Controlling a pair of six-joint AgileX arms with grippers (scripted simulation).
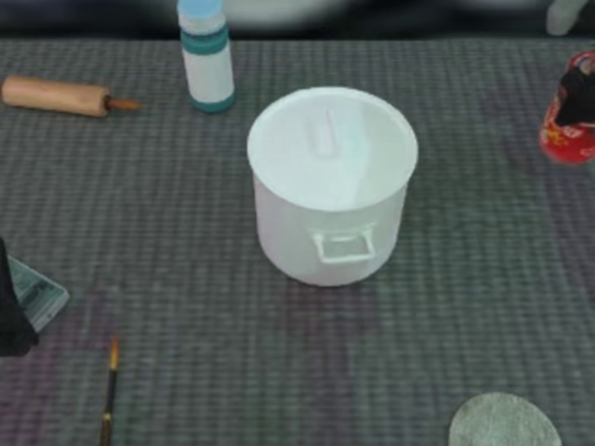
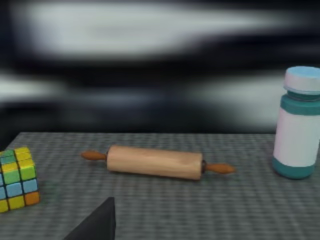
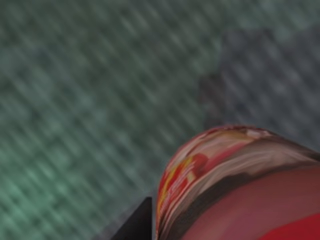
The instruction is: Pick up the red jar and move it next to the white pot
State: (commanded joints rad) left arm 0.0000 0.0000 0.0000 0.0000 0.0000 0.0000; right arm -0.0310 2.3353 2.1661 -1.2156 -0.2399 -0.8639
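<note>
The red jar (image 1: 565, 125) with its dark and yellow label is at the table's far right edge, well to the right of the white pot (image 1: 332, 186), which stands mid-table with its lid on and its handle facing the front. My right gripper (image 1: 580, 93) is over the jar and shut on it. In the right wrist view the red jar (image 3: 235, 185) fills the near corner, with one dark finger (image 3: 137, 225) against its side. My left gripper (image 1: 11, 316) is parked at the left edge, open; one of its fingers (image 2: 97, 225) shows with nothing beside it.
A white bottle with teal bands (image 1: 206, 56) and a wooden rolling pin (image 1: 60, 96) lie at the back left. A paintbrush (image 1: 110, 395) lies front left, a grey disc (image 1: 505, 423) front right. A coloured cube (image 2: 17, 177) sits near the left arm.
</note>
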